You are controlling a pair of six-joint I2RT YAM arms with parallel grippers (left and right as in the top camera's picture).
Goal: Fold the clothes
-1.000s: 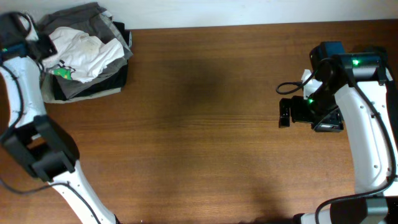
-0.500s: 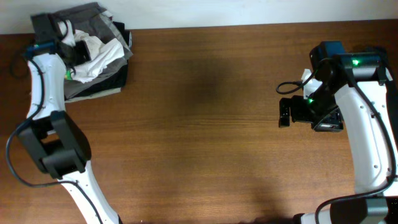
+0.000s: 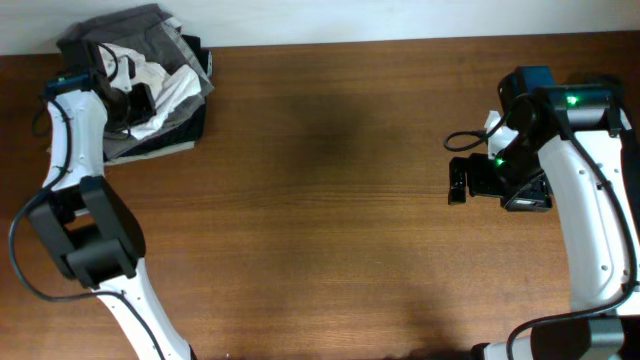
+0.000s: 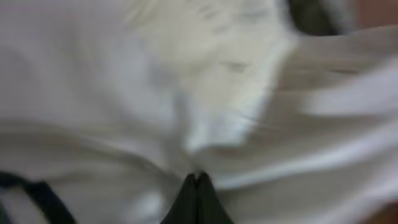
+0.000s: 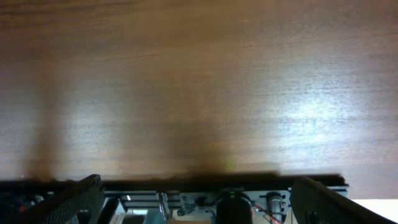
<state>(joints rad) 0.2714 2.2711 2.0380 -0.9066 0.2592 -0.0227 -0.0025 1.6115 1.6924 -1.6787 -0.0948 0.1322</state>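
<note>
A heap of clothes [image 3: 150, 75] lies at the table's far left corner: grey and dark garments with a crumpled white garment [image 3: 165, 85] on top. My left gripper [image 3: 138, 100] is down in the heap over the white garment. In the left wrist view its black fingertips [image 4: 196, 182] are pressed together at a point where the blurred folds of white cloth [image 4: 186, 93] meet. My right gripper [image 3: 457, 182] hovers over bare wood at the right. It is open wide and empty [image 5: 199, 190].
The brown wooden table [image 3: 330, 200] fills the overhead view, and its far edge meets a white wall. The right wrist view shows bare tabletop [image 5: 199, 74] ahead of the fingers.
My left arm has swung right from the heap's left edge onto the white garment, which now looks more bunched. The right arm has not moved.
</note>
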